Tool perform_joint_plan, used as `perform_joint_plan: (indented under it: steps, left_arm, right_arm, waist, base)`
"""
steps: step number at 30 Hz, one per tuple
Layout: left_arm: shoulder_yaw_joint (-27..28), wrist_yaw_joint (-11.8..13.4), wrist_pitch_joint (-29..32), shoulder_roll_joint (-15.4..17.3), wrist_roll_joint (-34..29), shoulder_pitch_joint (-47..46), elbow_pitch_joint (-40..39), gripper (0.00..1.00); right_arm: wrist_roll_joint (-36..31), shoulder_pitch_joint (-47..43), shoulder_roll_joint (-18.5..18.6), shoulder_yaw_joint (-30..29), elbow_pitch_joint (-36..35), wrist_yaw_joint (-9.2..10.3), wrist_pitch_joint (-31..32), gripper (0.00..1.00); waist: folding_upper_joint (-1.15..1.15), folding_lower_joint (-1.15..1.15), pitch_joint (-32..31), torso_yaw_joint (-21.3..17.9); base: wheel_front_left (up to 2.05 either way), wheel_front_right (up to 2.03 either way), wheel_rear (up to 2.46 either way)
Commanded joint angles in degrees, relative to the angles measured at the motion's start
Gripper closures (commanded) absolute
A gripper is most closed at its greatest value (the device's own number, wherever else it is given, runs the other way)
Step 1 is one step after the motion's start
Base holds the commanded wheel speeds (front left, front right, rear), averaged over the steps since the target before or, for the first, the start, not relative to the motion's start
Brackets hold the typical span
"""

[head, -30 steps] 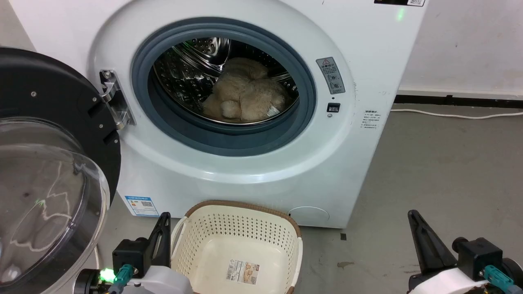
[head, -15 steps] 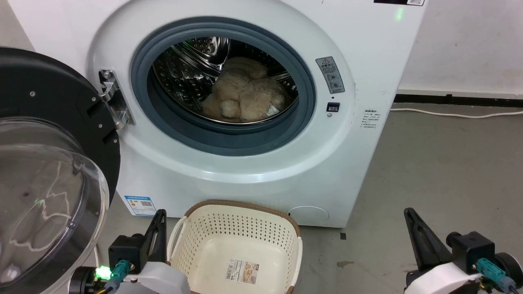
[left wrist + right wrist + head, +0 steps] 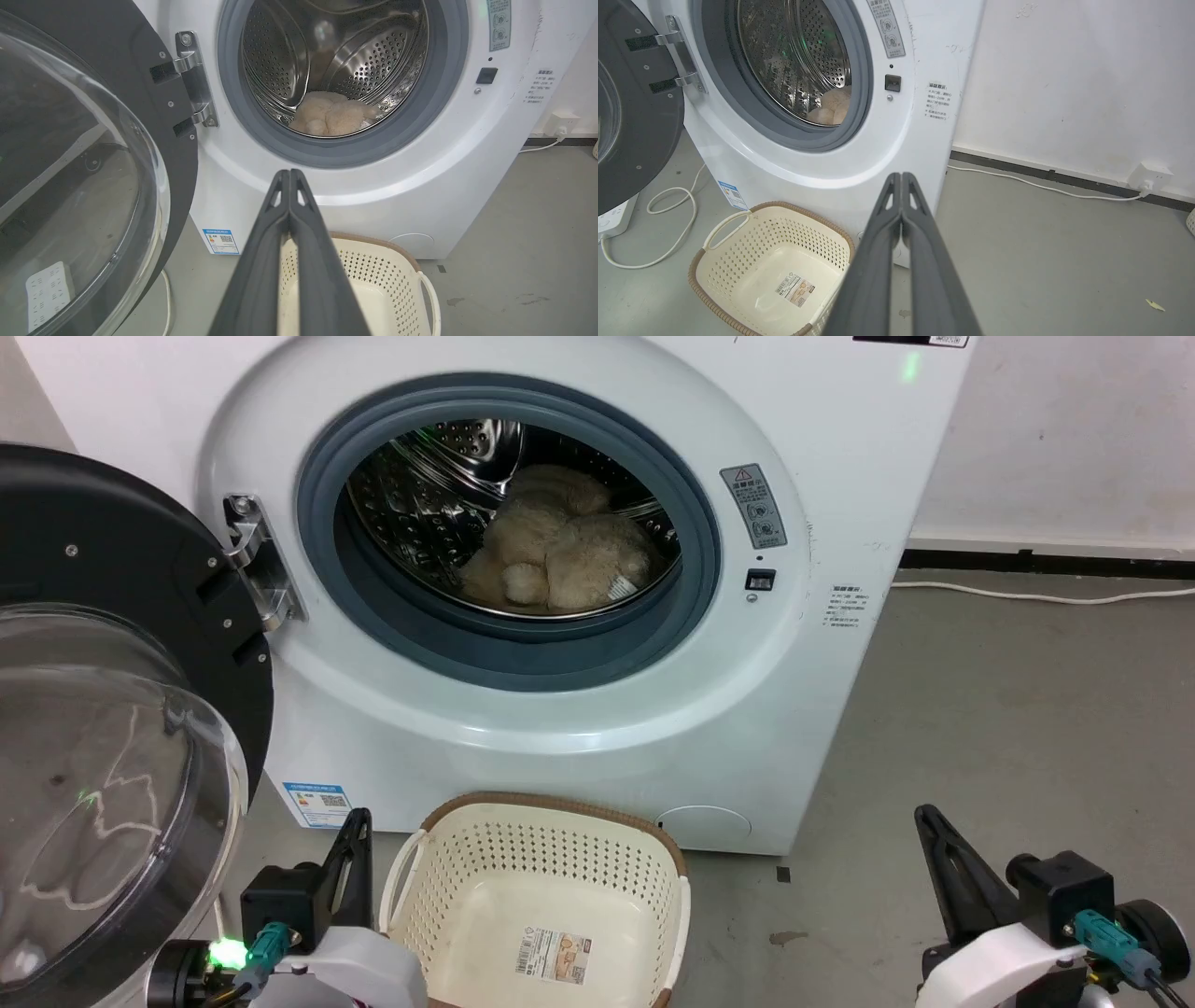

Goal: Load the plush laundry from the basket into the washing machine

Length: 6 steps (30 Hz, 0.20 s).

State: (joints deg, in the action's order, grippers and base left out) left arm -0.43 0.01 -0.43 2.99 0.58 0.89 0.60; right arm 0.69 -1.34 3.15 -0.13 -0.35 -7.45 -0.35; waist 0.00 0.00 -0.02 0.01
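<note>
With the plush laundry [image 3: 560,555] in the washing machine [image 3: 560,728] at 12 o'clock, I hold left pincer [image 3: 289,173] and right pincer [image 3: 901,176], fingers together, clear of the 9 o'clock door [image 3: 112,569].

Washer [image 3: 579,765] white; port seal [image 3: 509,658] grey; drum [image 3: 420,513] shiny steel, dotted with rows of small holes. Door [image 3: 93,551] has a black frame and clear dome. Plush toy [image 3: 560,555] beige, shaggy; its tag [image 3: 621,586] white. Basket [image 3: 523,859] cream with a grid of small holes; rim [image 3: 551,800] brown, woven look; sticker [image 3: 556,956] white and orange. Label [image 3: 317,803] blue and white. Floor [image 3: 1008,709] grey, wall [image 3: 1064,429] white, cable [image 3: 1027,599] white. Left claw [image 3: 289,173] and right claw [image 3: 901,175] dark grey.
</note>
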Motion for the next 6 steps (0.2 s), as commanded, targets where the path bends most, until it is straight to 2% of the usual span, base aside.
perform_joint_plan:
  steps: [1, 6]
  left_arm:
    - [0.3, 0.0, 0.3, -0.1, -0.5, -0.9, -0.5, 1.0]
    - [0.4, 0.0, 0.4, -0.1, -0.6, -0.9, -0.6, 1.0]
  right_arm:
    - [-0.6, 1.2, -0.3, 0.1, 0.3, -0.03, 0.2, 1.0]
    - [-0.7, 1.3, -0.3, 0.1, 0.3, -0.03, 0.3, 1.0]
  waist:
    - [0.0, 0.0, 0.0, 0.0]
    - [0.0, 0.0, 0.0, 0.0]
  base:
    - [0.0, 0.0, 0.0]
    - [0.0, 0.0, 0.0]
